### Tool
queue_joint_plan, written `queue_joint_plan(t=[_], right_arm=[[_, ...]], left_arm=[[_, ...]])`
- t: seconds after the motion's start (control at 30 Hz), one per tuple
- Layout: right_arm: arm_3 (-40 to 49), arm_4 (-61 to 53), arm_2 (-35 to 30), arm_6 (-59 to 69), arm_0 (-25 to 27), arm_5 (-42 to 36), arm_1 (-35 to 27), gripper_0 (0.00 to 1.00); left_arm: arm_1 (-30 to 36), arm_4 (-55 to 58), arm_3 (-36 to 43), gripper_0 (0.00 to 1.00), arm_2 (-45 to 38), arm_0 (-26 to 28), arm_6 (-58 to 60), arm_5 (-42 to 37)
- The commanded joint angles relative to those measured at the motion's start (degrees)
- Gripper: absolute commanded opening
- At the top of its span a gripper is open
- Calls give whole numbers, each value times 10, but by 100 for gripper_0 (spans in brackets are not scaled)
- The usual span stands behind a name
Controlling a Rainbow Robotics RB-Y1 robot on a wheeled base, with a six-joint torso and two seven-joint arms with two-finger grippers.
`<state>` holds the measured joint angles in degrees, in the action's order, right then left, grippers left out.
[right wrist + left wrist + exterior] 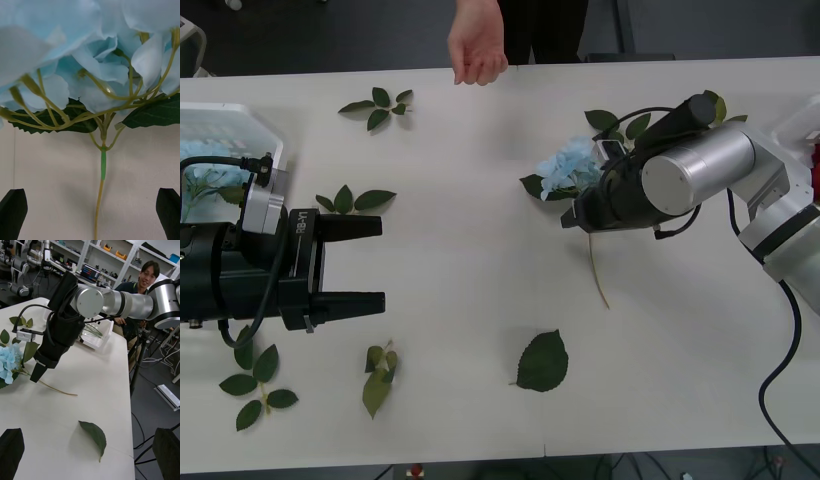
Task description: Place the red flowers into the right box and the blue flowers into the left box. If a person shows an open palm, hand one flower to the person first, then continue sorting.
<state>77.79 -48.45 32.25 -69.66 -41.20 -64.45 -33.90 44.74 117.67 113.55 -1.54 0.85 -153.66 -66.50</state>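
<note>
— Flowers first: how many do you count?

— Two pale blue flowers. One blue flower [568, 168] lies on the white table [480, 250] right of centre, its thin stem trailing toward the near edge. A second blue flower [205, 172] sits in the left box [230, 125] at the far left. Of the right box [98, 333] I see a clear-walled tray near the table's right end, with green stems inside; I cannot tell what blooms they carry.

— Loose greenery?

— Seven lots: a single broad leaf [542, 361] near the front edge, and six leaf sprigs, at [377, 106], [352, 200], [378, 375] and [255, 380].

— Any writing?

— White lettering on the left arm's wrist, too small for me to read.

— And each pincer?

— The right pincer [575, 215] is low over the table at the loose blue flower, fingers spread wide; in its wrist view the green stem runs between the two black fingertips [13, 210] without touching either. It holds nothing. The left pincer [365, 265] hangs above the table's left side, its two black fingers apart, also holding nothing.

— Anyone there?

— A person's hand [477, 45] at the table's far edge, fingers curled downward.
</note>
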Motion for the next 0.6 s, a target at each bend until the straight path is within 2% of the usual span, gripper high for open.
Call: queue_joint_plan(t=[0.03,0.33,0.6], right_arm=[[-27,13,2,6,-16,6,23,100],[-112,27,2,-12,-51,23,64,100],[-113,34,3,-24,-54,24,66,100]], left_arm=[[19,9,18,100,-14,12,-13,-6],[19,9,18,100,-14,12,-13,-6],[19,9,18,100,-14,12,-13,-6]])
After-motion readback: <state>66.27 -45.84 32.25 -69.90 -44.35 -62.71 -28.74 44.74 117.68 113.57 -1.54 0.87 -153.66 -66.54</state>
